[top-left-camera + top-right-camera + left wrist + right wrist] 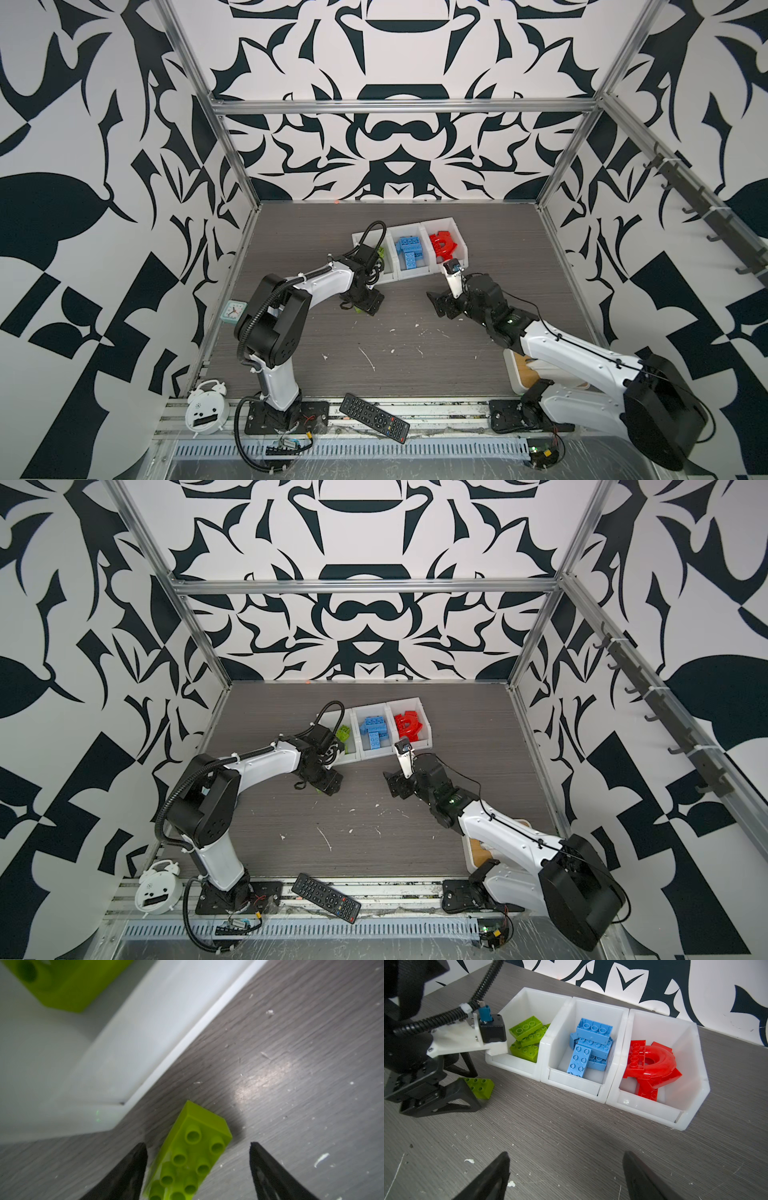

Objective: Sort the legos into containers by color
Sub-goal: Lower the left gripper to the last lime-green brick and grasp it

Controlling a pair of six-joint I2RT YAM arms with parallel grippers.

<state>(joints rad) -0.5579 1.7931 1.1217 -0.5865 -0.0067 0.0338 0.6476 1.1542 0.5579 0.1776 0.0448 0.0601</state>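
Observation:
A lime green brick lies studs-up on the table just in front of the left bin. My left gripper is open and straddles it; one finger is close to its side and a gap shows at the other. The three joined white containers hold lime green bricks on the left, blue bricks in the middle, and red bricks with a glossy red arch on the right. My right gripper hangs open over bare table in front of the bins with nothing between its fingers.
A black remote control lies at the table's front edge. A white alarm clock and a small teal clock are on the left. A white box with a wooden lid sits under my right arm.

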